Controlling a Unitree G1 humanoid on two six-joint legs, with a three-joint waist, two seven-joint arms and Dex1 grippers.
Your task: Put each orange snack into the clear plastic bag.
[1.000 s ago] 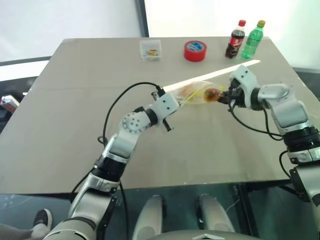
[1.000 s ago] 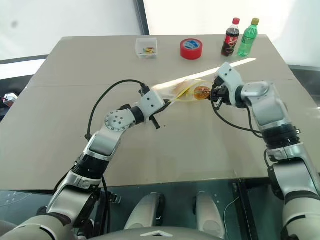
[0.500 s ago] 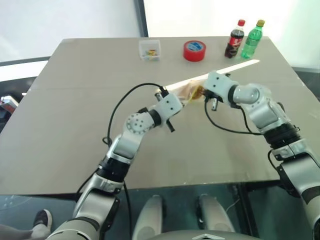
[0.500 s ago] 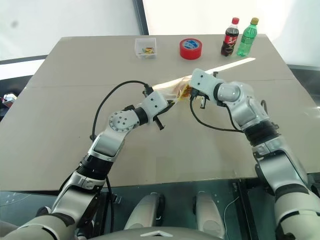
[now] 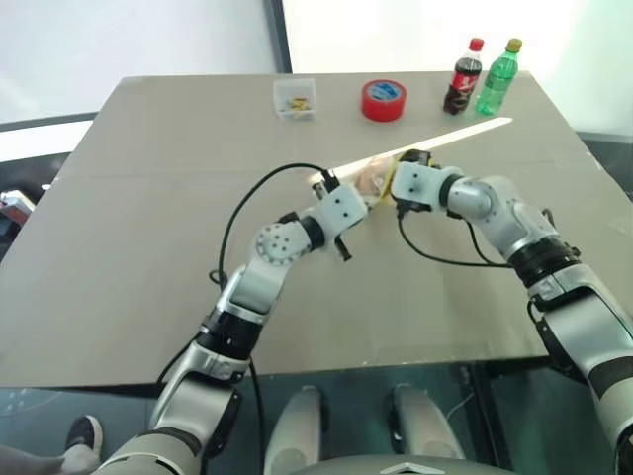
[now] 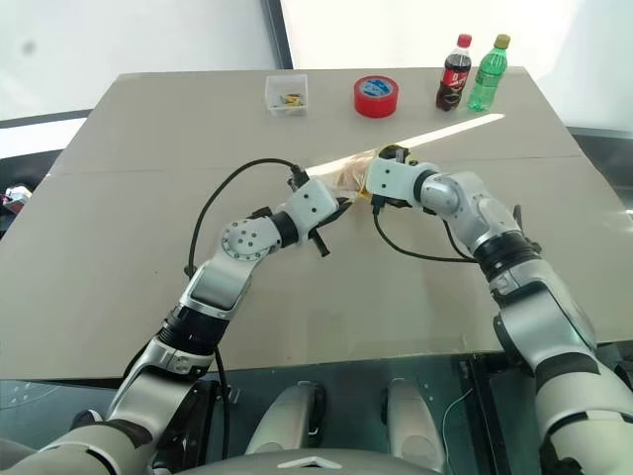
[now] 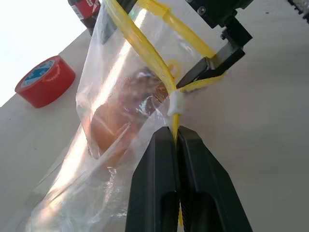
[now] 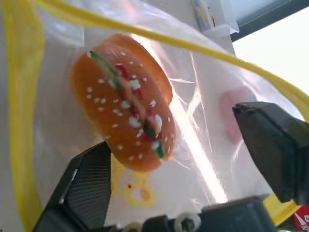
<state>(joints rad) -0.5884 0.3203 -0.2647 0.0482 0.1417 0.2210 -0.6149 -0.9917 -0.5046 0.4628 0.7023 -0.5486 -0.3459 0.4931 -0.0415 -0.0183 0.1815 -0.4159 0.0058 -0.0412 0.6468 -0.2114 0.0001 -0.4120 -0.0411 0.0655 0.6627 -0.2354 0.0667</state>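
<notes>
The clear plastic bag hangs just above the table's middle, its yellow strip framing the opened mouth. My left gripper is shut on the strip at one corner of the bag. From the other side, my right gripper reaches into the mouth and stands open, fingers spread wide. An orange snack, burger-shaped with pale speckles, lies inside the bag between and just beyond those fingers. In the left wrist view an orange snack shows through the plastic, with a right finger at the mouth.
Along the table's far edge stand a small clear box, a red tape roll, a cola bottle and a green bottle. A bright strip of sunlight crosses the tabletop behind the bag.
My right gripper moved left into the bag's mouth with the snack, rolled over and opened, letting the snack go inside. The left gripper kept its hold and stayed put.
</notes>
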